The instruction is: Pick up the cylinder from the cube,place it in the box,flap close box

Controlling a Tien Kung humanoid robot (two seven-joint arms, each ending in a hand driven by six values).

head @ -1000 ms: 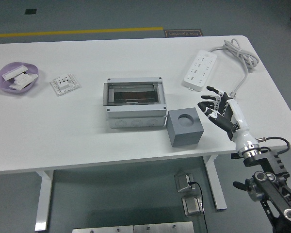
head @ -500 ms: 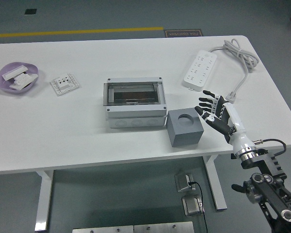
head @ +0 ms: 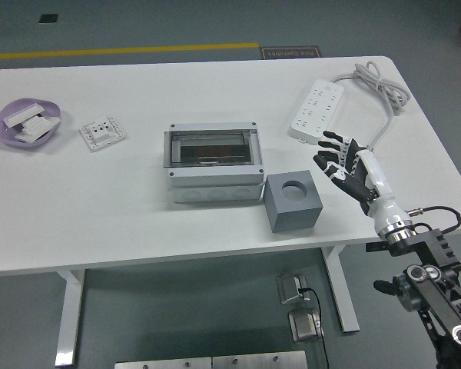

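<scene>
Reaching hand: the right hand (head: 346, 163) hovers over the counter's (head: 138, 207) right part, near the front edge, fingers (head: 330, 150) spread and holding nothing; its palm faces left toward the cube.
Right arm: the black arm (head: 434, 296) rises from the lower right corner, past the counter's front right corner, with a white forearm segment leading to the hand.
Cube: the grey cube (head: 293, 202) stands near the front edge, right of centre, just left of the hand and apart from it.
Cube top: a round hole (head: 295, 187) shows in its upper face; whether the cylinder sits down inside it cannot be told, and no cylinder shows anywhere else.
Box: the grey box (head: 213, 162) sits at mid-counter, its right front corner touching or just beside the cube; its dark inside is visible from above, and whether a clear flap covers it cannot be told.
Power strip: a white power strip (head: 316, 113) lies toward the far right corner, its cable (head: 384, 92) looping beside it, beyond the hand.
Wall socket plate: a small white plate (head: 102, 132) lies left of the box, well apart from it.
Purple dish: a purple dish (head: 4, 132) with white pieces (head: 29, 123) in it sits at the left edge.
</scene>
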